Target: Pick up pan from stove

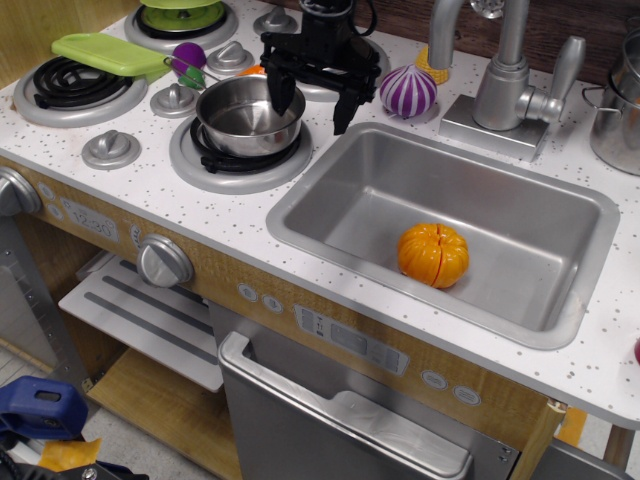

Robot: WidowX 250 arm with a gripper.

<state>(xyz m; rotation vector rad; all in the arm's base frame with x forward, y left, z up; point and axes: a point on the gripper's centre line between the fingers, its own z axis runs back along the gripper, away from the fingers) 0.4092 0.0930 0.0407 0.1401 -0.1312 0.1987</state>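
The small shiny steel pan [248, 113] sits on the front right burner of the white speckled stove [130, 185]. My black gripper [311, 110] is open and hangs over the pan's right rim. Its left finger [281, 95] is over the inside of the pan at the right wall. Its right finger [343, 108] is outside the pan, above the counter between pan and sink. The jaws hold nothing.
A steel sink basin [340, 180] holding an orange pumpkin toy [433, 254] lies to the right. A purple striped onion toy [408, 92] and the faucet [500, 70] stand behind it. A green board [108, 53], a purple toy [188, 56] and stove knobs [176, 98] are at the left. A steel pot [620, 100] is at the far right.
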